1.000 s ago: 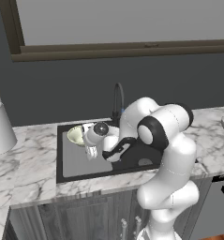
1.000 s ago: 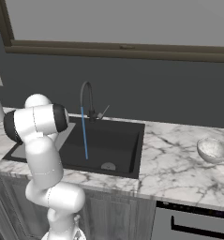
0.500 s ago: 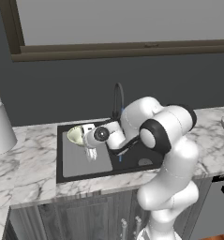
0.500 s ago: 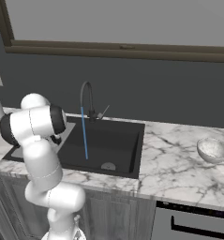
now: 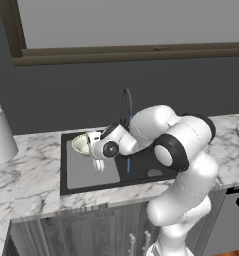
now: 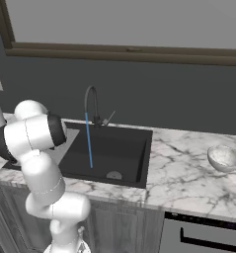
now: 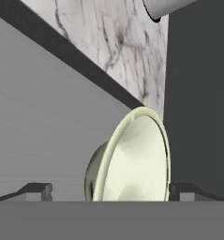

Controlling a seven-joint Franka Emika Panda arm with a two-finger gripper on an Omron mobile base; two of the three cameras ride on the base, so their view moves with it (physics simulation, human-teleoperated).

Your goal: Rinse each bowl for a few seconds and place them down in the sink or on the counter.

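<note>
A glossy, pale-green shallow bowl (image 7: 132, 159) sits upright on the ribbed grey drainboard at the black sink's (image 5: 141, 172) ten o'clock corner. The gripper (image 5: 97, 152) stands wide open astride its rim, not yet drawn back. A second bowl (image 6: 225, 158) rests on veined marble counter (image 6: 188, 178).

One bowl (image 5: 81, 144) in sink (image 5: 141, 172), another (image 6: 225, 158) on counter (image 6: 188, 183)
</note>
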